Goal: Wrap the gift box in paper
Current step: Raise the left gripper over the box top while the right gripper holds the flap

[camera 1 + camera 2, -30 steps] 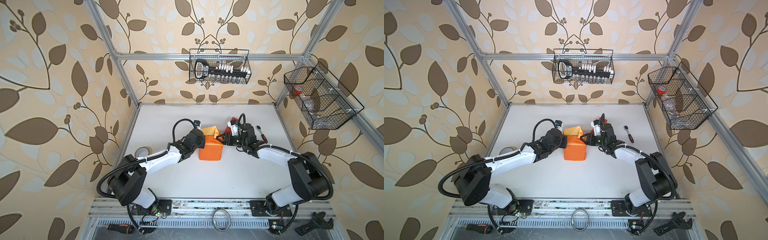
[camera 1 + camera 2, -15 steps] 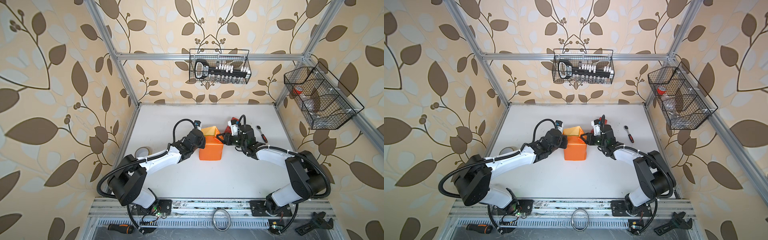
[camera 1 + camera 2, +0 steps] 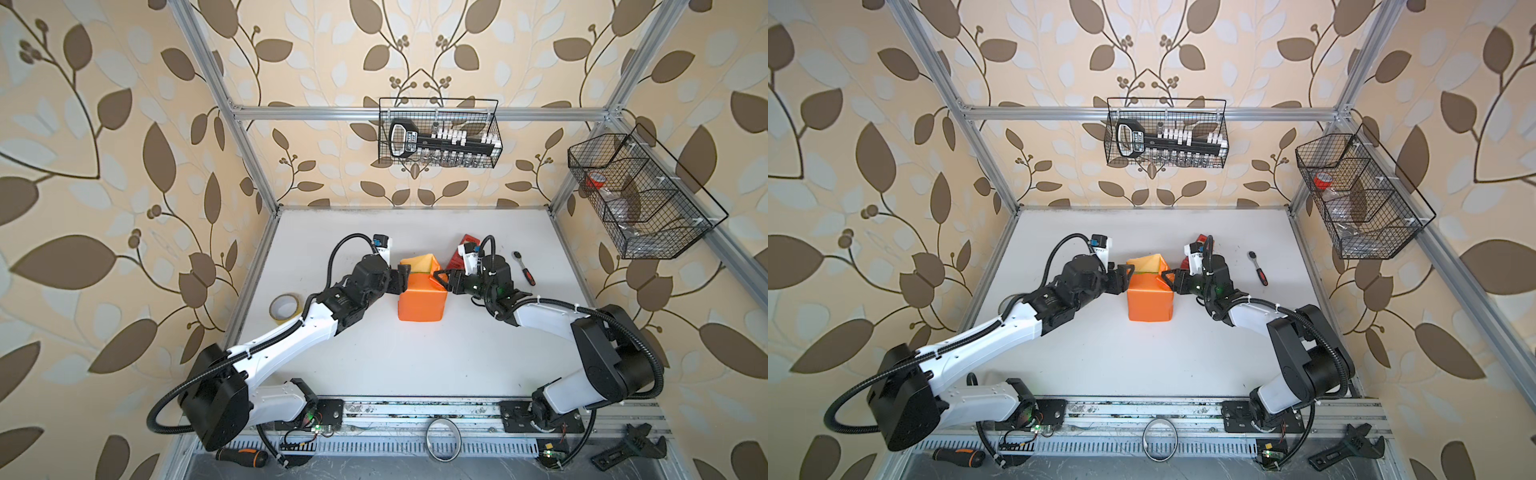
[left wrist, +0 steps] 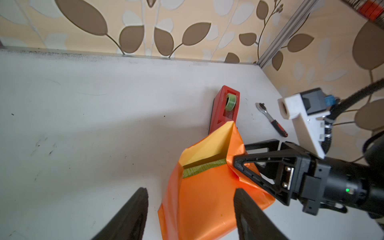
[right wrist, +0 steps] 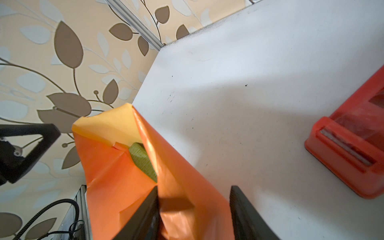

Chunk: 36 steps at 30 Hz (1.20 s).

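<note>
step in hand: closing the top of the wrap. Judged well along, since the paper [image 3: 422, 301] already covers the sides of the gift box [image 4: 203, 169].
next move: judged to call for pressing both side folds in against the box top, then laying the raised flap down over them. Tape would be needed to hold it.
surface [image 3: 374, 365]: carries the wrapped box near its middle, between the two arms.
paper: orange, folded round the box. The top is open, with the pale inner face showing on the raised flap.
gift box: inside the paper; only a green strip of its top shows.
left gripper [image 4: 191, 190]: jaws spread, holding nothing. The left far corner of the wrap lies just ahead, between them.
right gripper [image 5: 195, 188]: jaws spread. The right side fold lies between them, not visibly pinched.
tape dispenser [image 4: 225, 108]: red, just beyond the box, untouched.
</note>
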### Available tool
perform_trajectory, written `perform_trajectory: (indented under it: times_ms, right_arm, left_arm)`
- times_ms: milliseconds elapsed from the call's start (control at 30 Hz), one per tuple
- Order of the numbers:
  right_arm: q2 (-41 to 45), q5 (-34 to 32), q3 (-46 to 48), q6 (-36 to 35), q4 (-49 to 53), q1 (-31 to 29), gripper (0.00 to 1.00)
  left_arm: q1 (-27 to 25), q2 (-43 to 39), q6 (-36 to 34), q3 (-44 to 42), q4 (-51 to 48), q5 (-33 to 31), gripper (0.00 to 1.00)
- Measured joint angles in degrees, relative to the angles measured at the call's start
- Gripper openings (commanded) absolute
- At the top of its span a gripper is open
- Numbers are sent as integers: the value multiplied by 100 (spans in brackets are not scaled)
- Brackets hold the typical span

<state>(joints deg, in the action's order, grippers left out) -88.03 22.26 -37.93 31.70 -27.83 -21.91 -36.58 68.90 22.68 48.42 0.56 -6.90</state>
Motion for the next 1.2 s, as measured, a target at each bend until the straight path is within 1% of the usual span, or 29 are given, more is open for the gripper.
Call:
perform_trajectory:
  times_ms: [67,167,300,467,567,767,933,1200]
  right_arm:
    - [0,-2,0,0,-4,-7,53]
    - [0,-4,0,0,-7,-11,53]
    - [0,-4,0,0,-7,-11,53]
    - [0,-2,0,-2,-7,-11,53]
    - [2,-2,0,-13,-7,-11,53]
    - [22,0,0,-81,22,-11,53]
    - [33,7,0,-168,44,-11,53]
    - [76,24,0,-313,111,-11,53]
  left_arm:
    - [365,-72,149,-28,-39,208,59]
    - [702,107,260,-20,-179,350,53]
    - [730,553,295,92,-428,597,51]
    - [726,966,295,214,-446,1115,50]
    - [702,1150,293,262,-387,1331,51]
    - [688,1399,234,341,-282,1685,55]
    - [691,1674,74,444,-155,1792,58]
    - [693,1871,-625,638,-146,1928,64]
